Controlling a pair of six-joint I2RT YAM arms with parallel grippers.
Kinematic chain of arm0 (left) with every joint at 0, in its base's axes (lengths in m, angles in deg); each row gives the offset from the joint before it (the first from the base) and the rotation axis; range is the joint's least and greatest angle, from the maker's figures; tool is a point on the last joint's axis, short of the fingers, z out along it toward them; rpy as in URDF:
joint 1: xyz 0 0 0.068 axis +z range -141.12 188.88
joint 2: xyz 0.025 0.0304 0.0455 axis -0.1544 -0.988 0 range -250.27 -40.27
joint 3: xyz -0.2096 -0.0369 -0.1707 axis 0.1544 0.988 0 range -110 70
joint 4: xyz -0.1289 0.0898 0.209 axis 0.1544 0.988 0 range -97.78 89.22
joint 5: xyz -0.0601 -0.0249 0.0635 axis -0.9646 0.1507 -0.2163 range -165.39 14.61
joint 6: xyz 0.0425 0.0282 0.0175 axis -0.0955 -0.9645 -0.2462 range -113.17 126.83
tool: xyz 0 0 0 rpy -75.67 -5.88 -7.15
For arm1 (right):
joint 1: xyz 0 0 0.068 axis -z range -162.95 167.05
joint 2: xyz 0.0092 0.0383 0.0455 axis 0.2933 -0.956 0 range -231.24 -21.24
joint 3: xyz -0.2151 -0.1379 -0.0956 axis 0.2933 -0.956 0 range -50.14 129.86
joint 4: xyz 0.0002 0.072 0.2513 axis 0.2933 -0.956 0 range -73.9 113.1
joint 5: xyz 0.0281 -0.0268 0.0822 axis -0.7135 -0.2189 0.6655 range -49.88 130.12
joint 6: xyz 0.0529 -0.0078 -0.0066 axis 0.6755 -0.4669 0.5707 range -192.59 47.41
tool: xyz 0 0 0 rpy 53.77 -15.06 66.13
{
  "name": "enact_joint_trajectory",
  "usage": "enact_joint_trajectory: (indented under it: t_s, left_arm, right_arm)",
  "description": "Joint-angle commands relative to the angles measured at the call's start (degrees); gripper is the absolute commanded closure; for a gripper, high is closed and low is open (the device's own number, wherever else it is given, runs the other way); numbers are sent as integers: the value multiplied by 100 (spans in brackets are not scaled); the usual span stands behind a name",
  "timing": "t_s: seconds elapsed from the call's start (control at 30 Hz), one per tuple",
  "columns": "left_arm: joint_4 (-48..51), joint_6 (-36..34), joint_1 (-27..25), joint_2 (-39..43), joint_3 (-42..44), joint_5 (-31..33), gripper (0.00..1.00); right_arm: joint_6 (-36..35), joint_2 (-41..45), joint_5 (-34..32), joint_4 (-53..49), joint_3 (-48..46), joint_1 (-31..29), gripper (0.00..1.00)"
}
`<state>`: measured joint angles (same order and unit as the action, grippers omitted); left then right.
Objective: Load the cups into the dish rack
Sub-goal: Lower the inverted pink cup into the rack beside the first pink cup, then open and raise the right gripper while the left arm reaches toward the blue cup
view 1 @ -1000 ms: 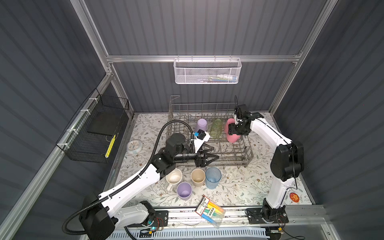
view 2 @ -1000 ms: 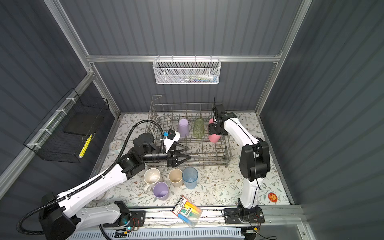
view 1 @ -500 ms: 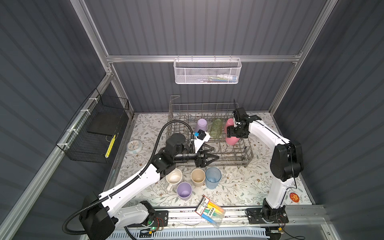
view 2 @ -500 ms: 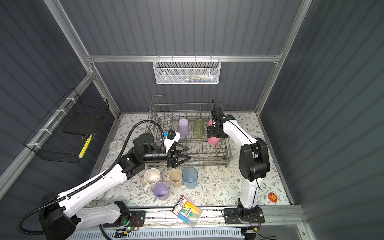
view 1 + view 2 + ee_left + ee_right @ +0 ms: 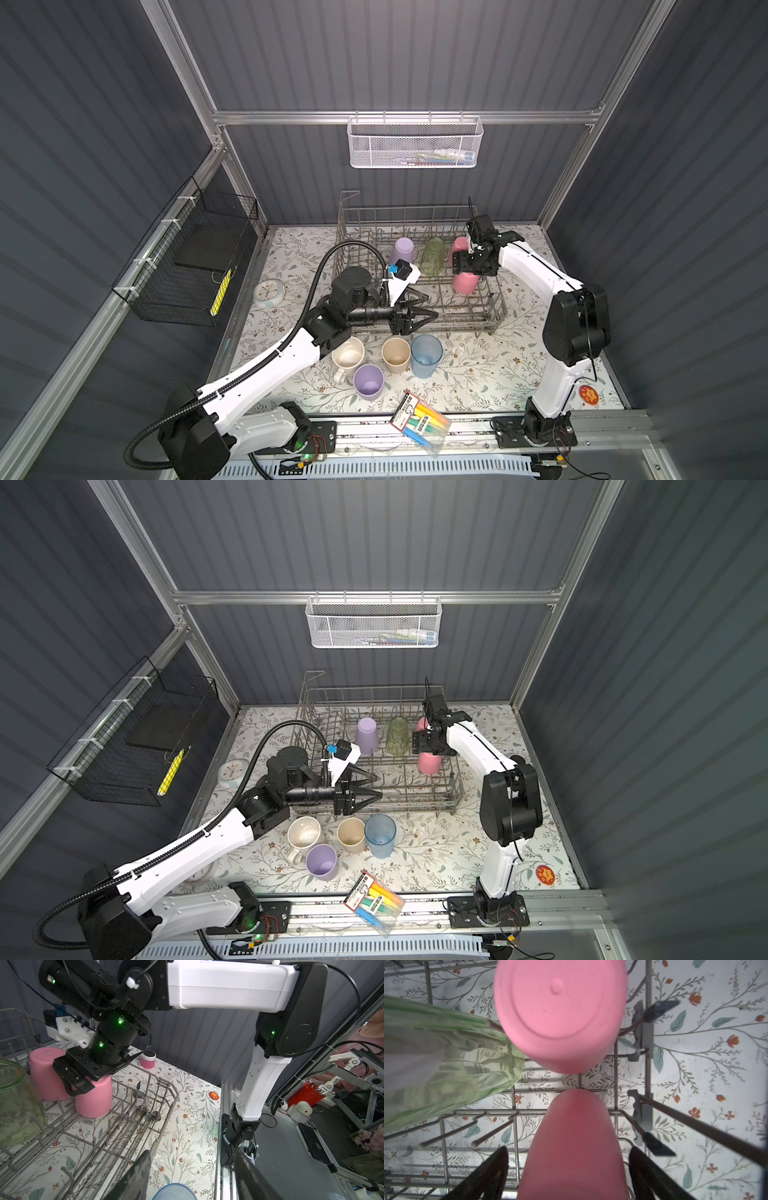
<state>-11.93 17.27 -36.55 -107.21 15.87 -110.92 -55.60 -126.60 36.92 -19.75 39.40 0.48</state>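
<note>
"Where is the front pink cup (image 5: pixel 466 283)?"

"Upside down in the dish rack (image 5: pixel 495 308), right between the right gripper's (image 5: pixel 568 1153) fingers. They are spread wide, not touching it."

"And the left gripper (image 5: pixel 431 306)?"

"Spread apart too, holding nothing, at the rack's front edge, near the blue cup (image 5: pixel 426 356)."

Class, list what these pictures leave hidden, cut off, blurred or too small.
White mesh wall basket: contents too small behind the mesh, both top views.
Translucent blue cup: cut off by the frame edge, left wrist view.
Translucent green tumbler: blurred and cut off, right wrist view.
Rear pink cup: partly hidden by the right arm, both top views.
</note>
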Motion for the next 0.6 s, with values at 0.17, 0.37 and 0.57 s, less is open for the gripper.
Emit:
enact_joint_trajectory:
  t_s: [0.17,0.37,0.57]
  left_arm:
    - [126,-121,-1,141,-94,26,36]
    - [869,-389,-1,78,-508,263,35]
    - [2056,-738,-145,148,-927,861,35]
  right_arm:
    - [102,1241,-203,-97,-217,49,7]
    - [84,2286,-100,70,-604,71,7]
    - [92,3225,253,294,-1171,101,6]
